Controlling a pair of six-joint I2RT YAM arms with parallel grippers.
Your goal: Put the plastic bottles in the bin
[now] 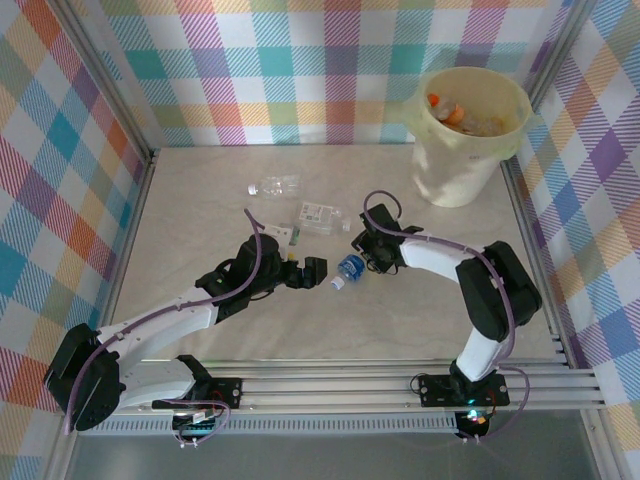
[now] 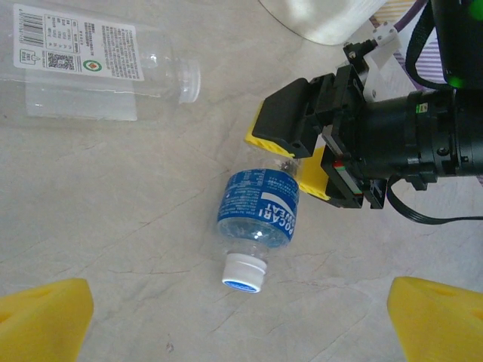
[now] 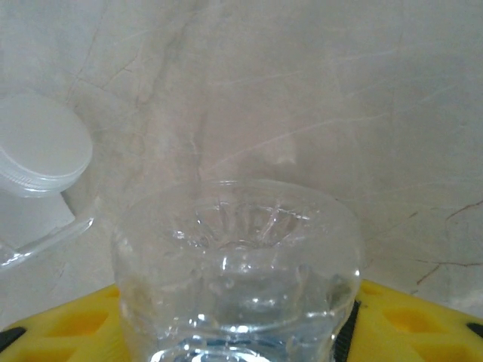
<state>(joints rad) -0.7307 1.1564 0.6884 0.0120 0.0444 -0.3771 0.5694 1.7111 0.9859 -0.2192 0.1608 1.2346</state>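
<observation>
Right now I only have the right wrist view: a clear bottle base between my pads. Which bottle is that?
Observer: The blue-labelled bottle, lying on its side, white cap pointing away from the right gripper.
Operator: Where's the left gripper?
Observer: Open, hovering near the cap end, not touching it.
Operator: And the bin?
Observer: It stands at the far right corner, bottles already inside.
</observation>
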